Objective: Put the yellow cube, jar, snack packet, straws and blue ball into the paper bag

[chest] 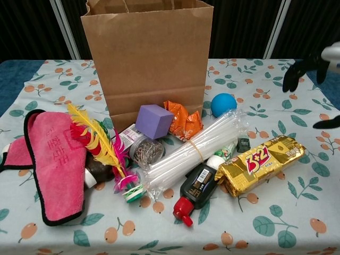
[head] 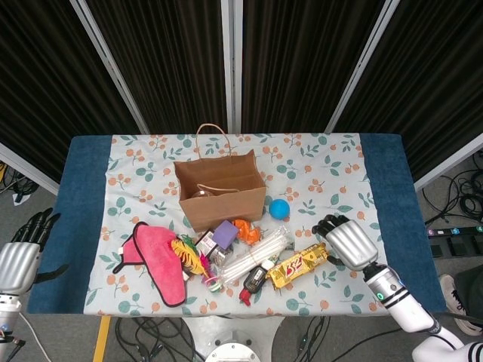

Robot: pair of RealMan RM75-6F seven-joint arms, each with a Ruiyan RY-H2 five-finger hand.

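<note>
On the floral cloth (head: pixel 332 177) over a blue table (head: pixel 79 196), the right hand (head: pixel 349 243) hovers empty, fingers loosely curled, beside the snack (head: pixel 299 264), straws (head: pixel 253 256) and ball (head: pixel 279 209), before the bag (head: pixel 223 197) and dark curtains (head: pixel 302 60), while the left hand (head: pixel 21 253) hangs empty off-table, fingers apart.

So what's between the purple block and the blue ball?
An orange snack packet, crumpled, lies between the purple block and the blue ball. The chest view shows it best.

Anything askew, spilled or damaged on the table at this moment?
Nothing looks spilled or damaged. The paper bag stands upright and open. The straws lie in a loose pile with other items, partly overlapping a dark bottle lying on its side, cluttered rather than odd.
</note>
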